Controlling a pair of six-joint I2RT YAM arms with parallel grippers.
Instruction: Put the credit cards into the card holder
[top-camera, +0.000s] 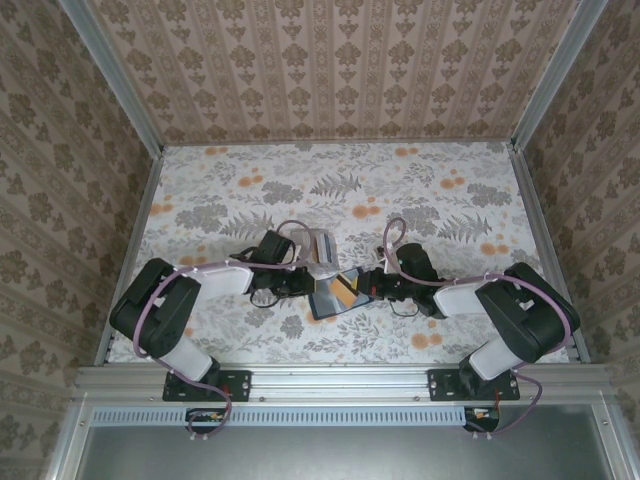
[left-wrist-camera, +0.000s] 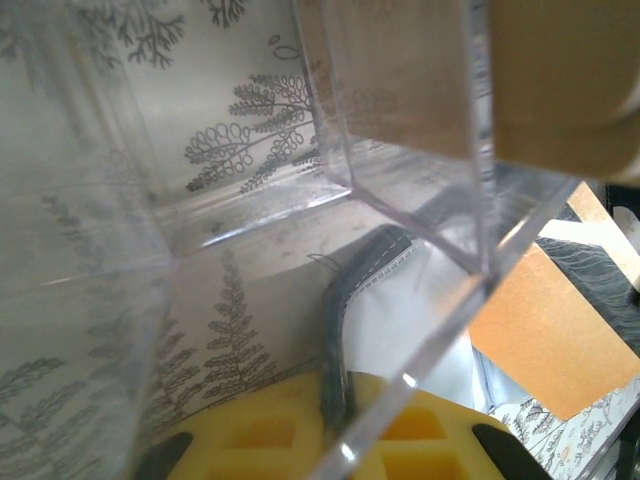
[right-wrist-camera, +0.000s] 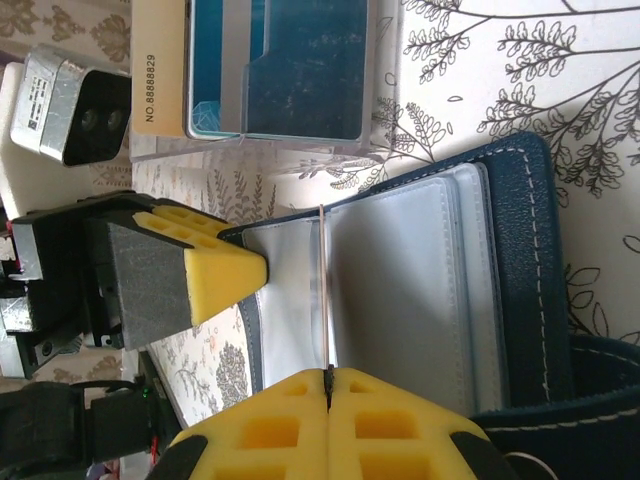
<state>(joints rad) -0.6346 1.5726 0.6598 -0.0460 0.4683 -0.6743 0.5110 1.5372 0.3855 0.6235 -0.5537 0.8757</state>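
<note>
The dark navy card holder (top-camera: 326, 301) lies open at the table's middle, its clear sleeves (right-wrist-camera: 400, 280) facing up. My left gripper (top-camera: 299, 284) is shut on the holder's dark stitched edge (left-wrist-camera: 338, 330), which sits between the yellow pads (left-wrist-camera: 250, 430). My right gripper (right-wrist-camera: 328, 378) is shut on an orange-tan credit card (top-camera: 347, 290), seen edge-on as a thin line (right-wrist-camera: 323, 290) over the sleeves. I cannot tell whether its far end is inside a sleeve. That card shows as an orange face (left-wrist-camera: 550, 330) in the left wrist view. The left finger (right-wrist-camera: 210, 270) presses the holder's left flap.
A clear slotted rack (top-camera: 318, 250) stands just behind the holder, very close to the left wrist camera (left-wrist-camera: 400, 150). It holds blue cards (right-wrist-camera: 290, 70) and a tan numbered card (right-wrist-camera: 155, 60). Patterned walls enclose the floral table (top-camera: 250, 200) on three sides.
</note>
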